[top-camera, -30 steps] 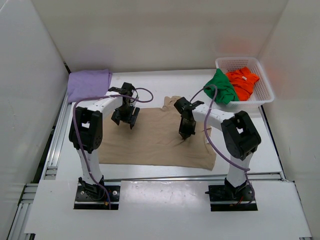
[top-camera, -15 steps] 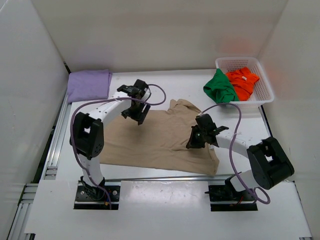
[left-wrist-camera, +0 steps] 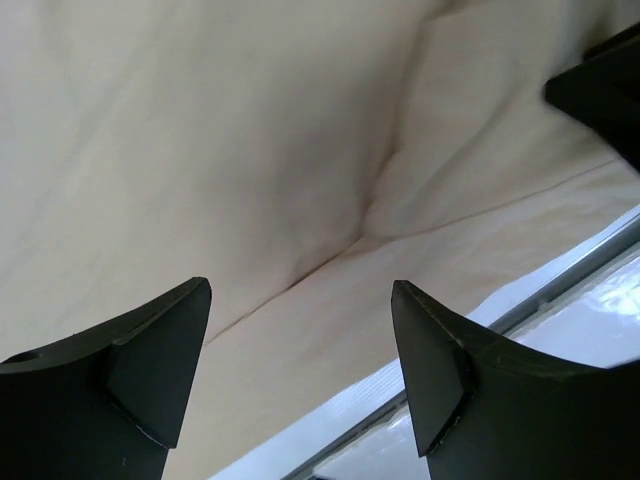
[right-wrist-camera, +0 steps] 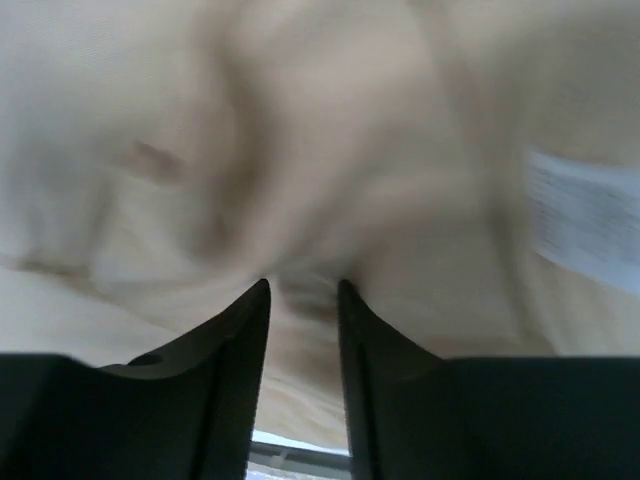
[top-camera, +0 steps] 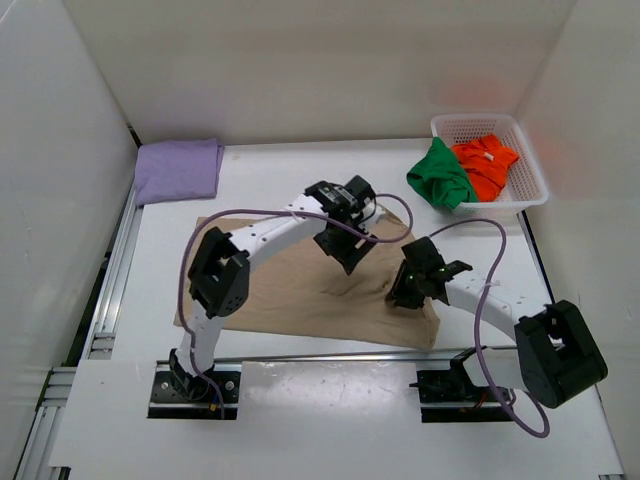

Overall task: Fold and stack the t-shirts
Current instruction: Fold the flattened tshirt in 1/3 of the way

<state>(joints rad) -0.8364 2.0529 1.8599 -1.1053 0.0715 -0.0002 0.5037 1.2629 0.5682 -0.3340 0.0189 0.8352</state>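
On the table (top-camera: 280,170) the tan shirt (top-camera: 290,290) lies spread in the middle with its right side bunched up. The basket (top-camera: 478,122) at the far right corner holds the green shirt (top-camera: 440,175), draped over its left rim, and the orange shirt (top-camera: 485,162), and the purple shirt (top-camera: 178,170) lies folded at the far left corner. The left hand (top-camera: 347,250) hangs over the tan shirt's middle, fingers wide apart with nothing between them, while the right hand (top-camera: 405,295) is at the bunched right edge, its fingers a narrow gap apart in a blurred view, so I cannot tell whether they pinch cloth.
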